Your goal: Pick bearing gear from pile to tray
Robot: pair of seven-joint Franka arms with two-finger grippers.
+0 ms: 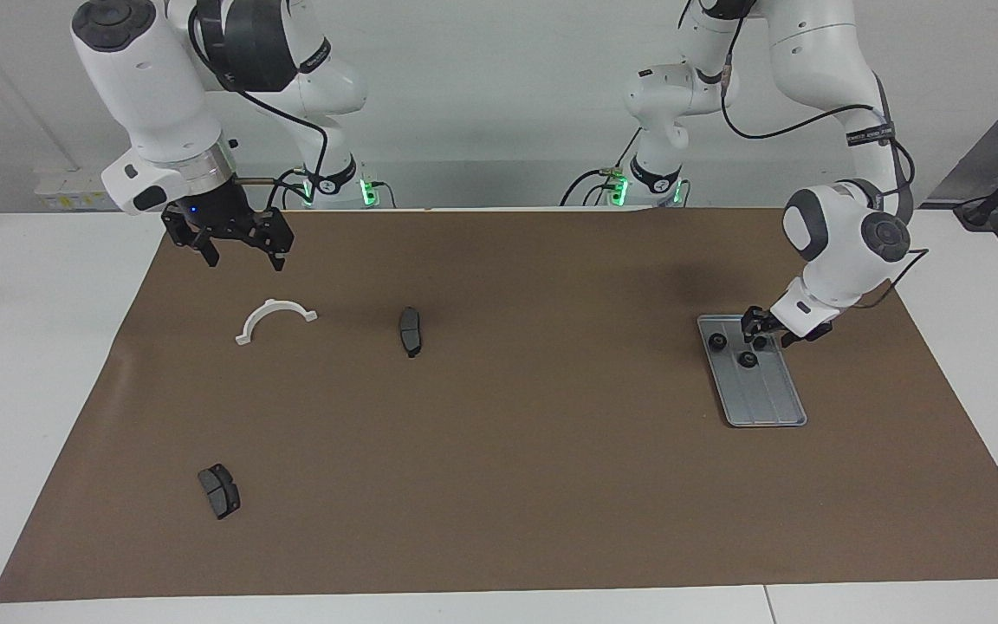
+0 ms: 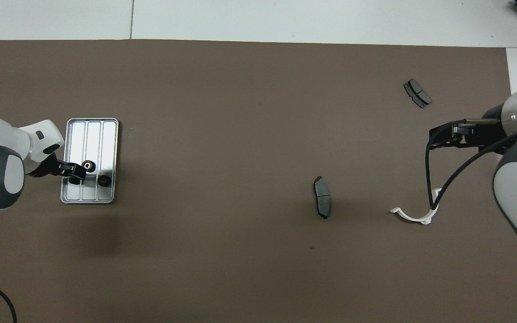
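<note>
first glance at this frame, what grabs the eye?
The left gripper, low over the end of the silver tray nearer the robots, where small black round pieces sit. Scattered toward the right arm's end: a white half-ring and two dark brake pads, with the open right gripper waiting above.

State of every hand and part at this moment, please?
left hand: low over the tray, at its end nearer the robots
right hand: raised over the mat, open, empty
tray: flat on the mat, holding three black round pieces
white half-ring: lying loose on the mat
brake pads: two, loose, apart on the mat
</note>
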